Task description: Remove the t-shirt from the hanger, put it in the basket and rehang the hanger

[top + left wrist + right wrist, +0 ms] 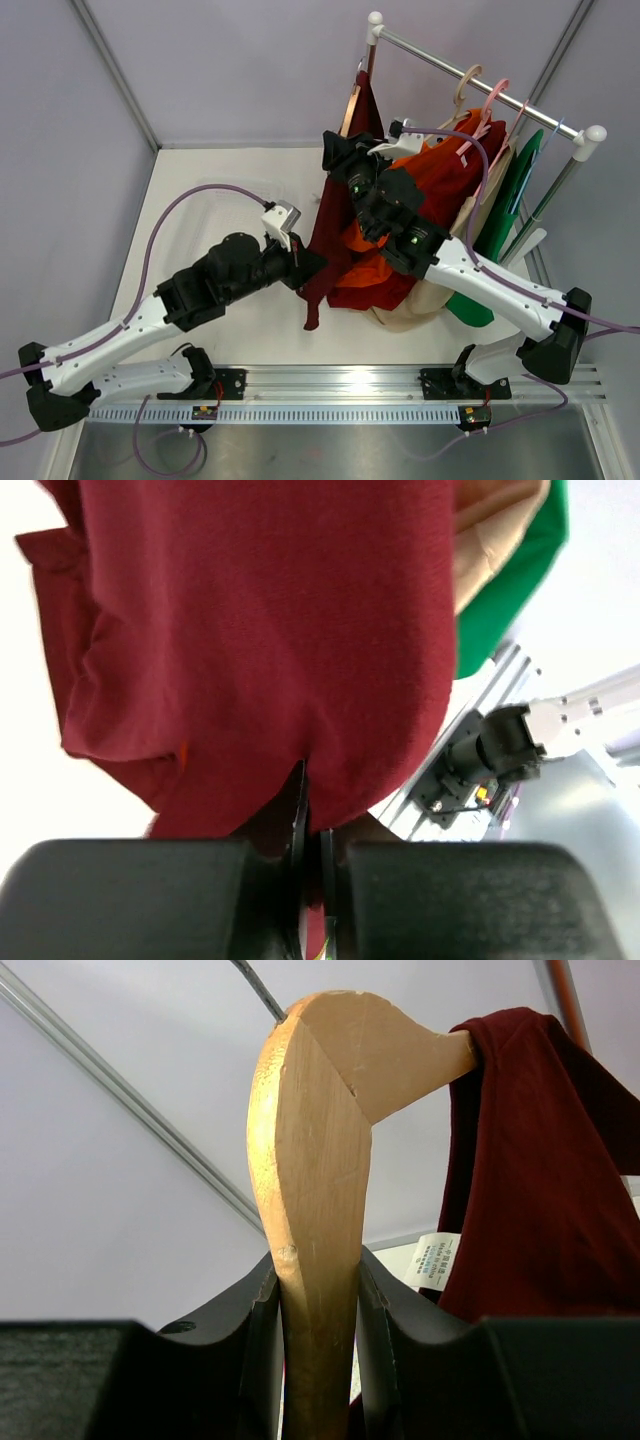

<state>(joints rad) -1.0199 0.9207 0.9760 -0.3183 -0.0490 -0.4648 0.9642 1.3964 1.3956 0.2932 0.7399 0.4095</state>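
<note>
The dark red t-shirt (pixel 335 215) hangs from a wooden hanger (pixel 351 103) at the left end of the clothes rack. My left gripper (pixel 305 265) is shut on the shirt's lower edge; in the left wrist view the red cloth (pixel 260 630) runs down into the closed gripper (pixel 310 815). My right gripper (pixel 342 152) is shut on the hanger. In the right wrist view the wooden hanger (pixel 315 1160) stands upright in the gripper (pixel 315 1280), and the shirt (pixel 530 1190) with its white label (pixel 435 1260) hangs only on the hanger's right arm.
The rack's metal bar (pixel 480 72) carries more hangers with an orange garment (pixel 440 170), a green one (pixel 510 190) and a beige one (pixel 410 312), all close behind the right arm. A pink hanger (pixel 492 100) hangs further right. The mounting rail (pixel 400 385) runs along the near edge.
</note>
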